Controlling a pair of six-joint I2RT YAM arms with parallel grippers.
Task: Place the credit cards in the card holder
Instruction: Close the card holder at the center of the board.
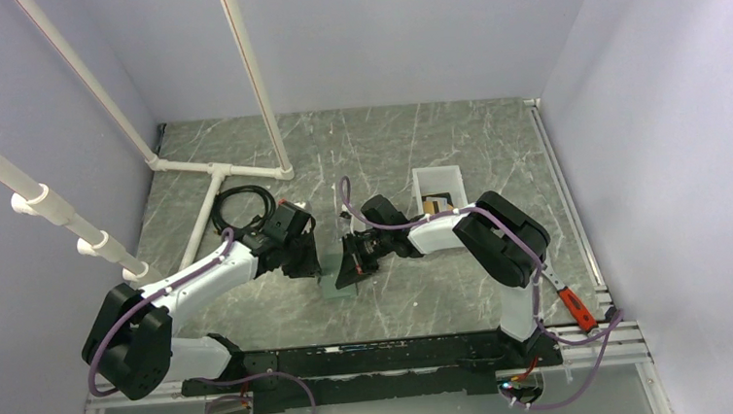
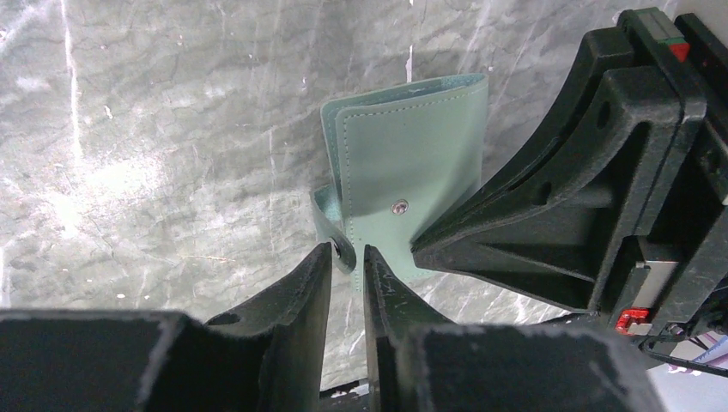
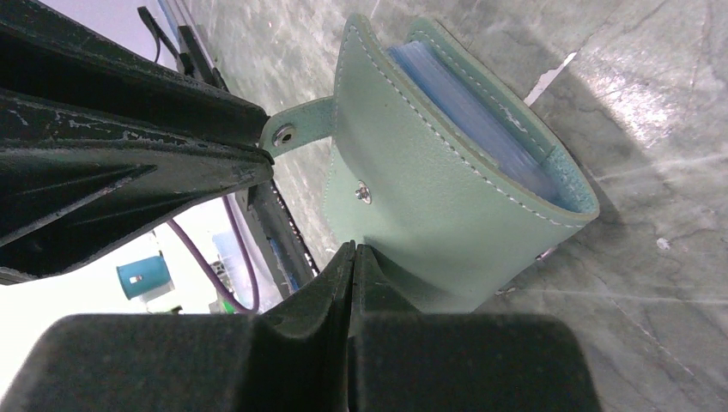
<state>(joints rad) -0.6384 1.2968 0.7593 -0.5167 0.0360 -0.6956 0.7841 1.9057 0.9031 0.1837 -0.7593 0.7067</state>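
The sage-green card holder (image 2: 412,163) lies flat on the grey table between my two grippers, slightly parted. Light blue slots (image 3: 468,120) show along its top edge. My left gripper (image 2: 348,251) has its fingertips slightly open at the holder's strap tab (image 2: 343,249), with a narrow gap behind it. My right gripper (image 3: 352,247) is shut with nothing between its fingers, and its tips press on the holder's outer face just below the snap stud (image 3: 364,194). From above, both grippers meet over the card holder (image 1: 334,285). An orange-yellow credit card (image 1: 433,205) lies in the white bin (image 1: 436,175).
White pipe framing (image 1: 214,169) and a coiled black cable (image 1: 241,208) lie at the back left. A red-handled tool (image 1: 576,307) rests by the right rail. The black base rail (image 1: 373,357) runs along the near edge.
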